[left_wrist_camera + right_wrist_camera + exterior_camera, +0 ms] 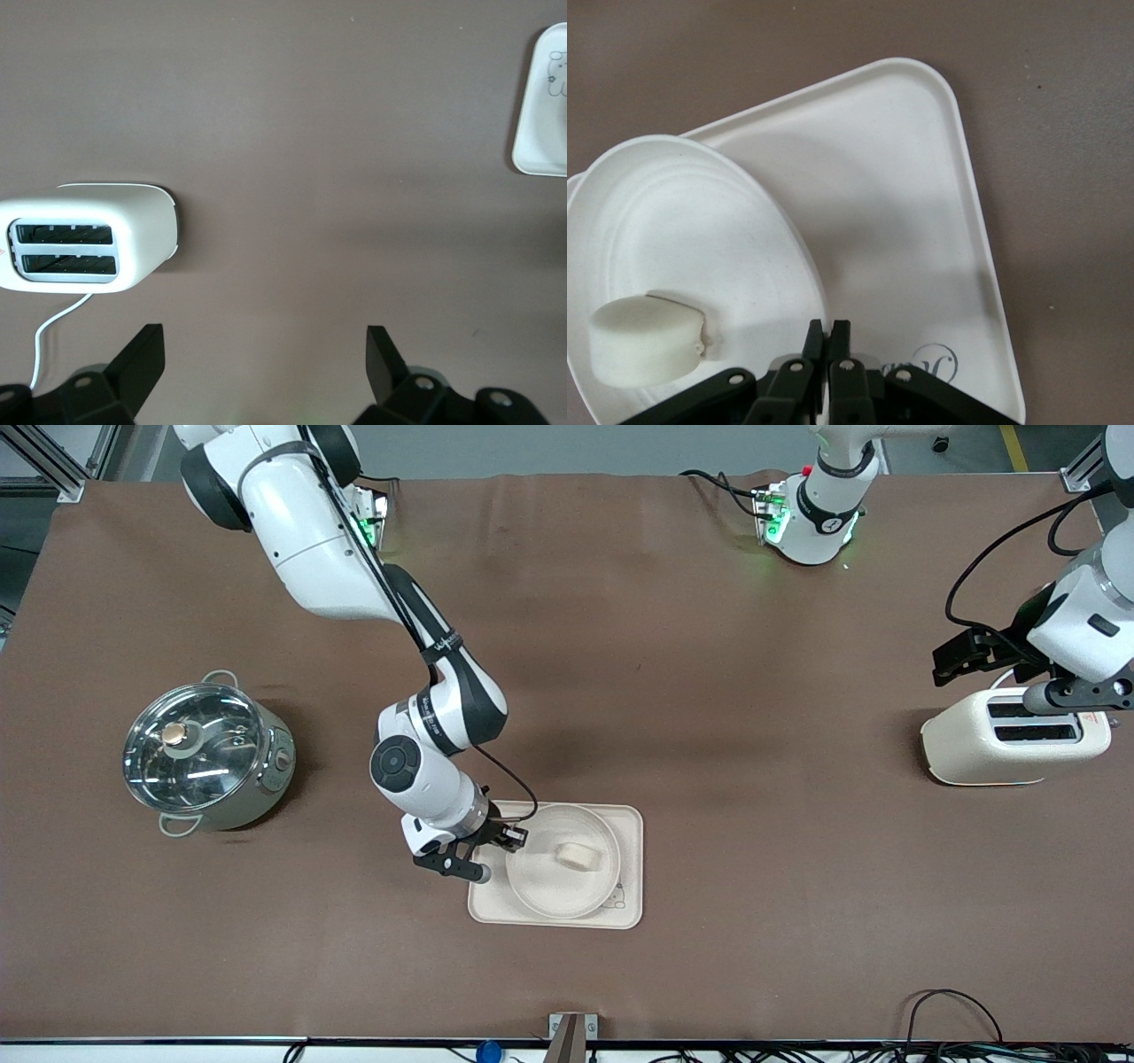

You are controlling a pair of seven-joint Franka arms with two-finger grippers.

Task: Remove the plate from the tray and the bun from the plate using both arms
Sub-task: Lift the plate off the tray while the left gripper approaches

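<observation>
Front view shows my right arm reaching down from its base to the cream tray (631, 824), which lies on the brown surface (709, 691) nearer to the front camera than both bases. My right tool (509, 843) sits at the rim of the plate (549, 890), on the side toward the right arm's end of the surface. In the right wrist view my fingers (826, 341) are pressed together right at the plate's (673, 230) raised rim, and I appear to pinch that rim between them. The plate is held up above the tray (921, 212) by my grip. The bun (578, 856) lies on the plate, a pale oval chunk close to my right tool (826, 335); in the right wrist view the bun (647, 343) sits just beside my fingers without touching them.

My left arm moves at its own end of the surface. My left tool (1076, 693) hovers over the white toaster (1010, 740), and in the left wrist view its fingers (142, 359) stand spread wide with nothing between them; the toaster (84, 239) shows two dark slots there.

A steel pot with a glass lid (205, 751) stands toward the right arm's end of the surface.
</observation>
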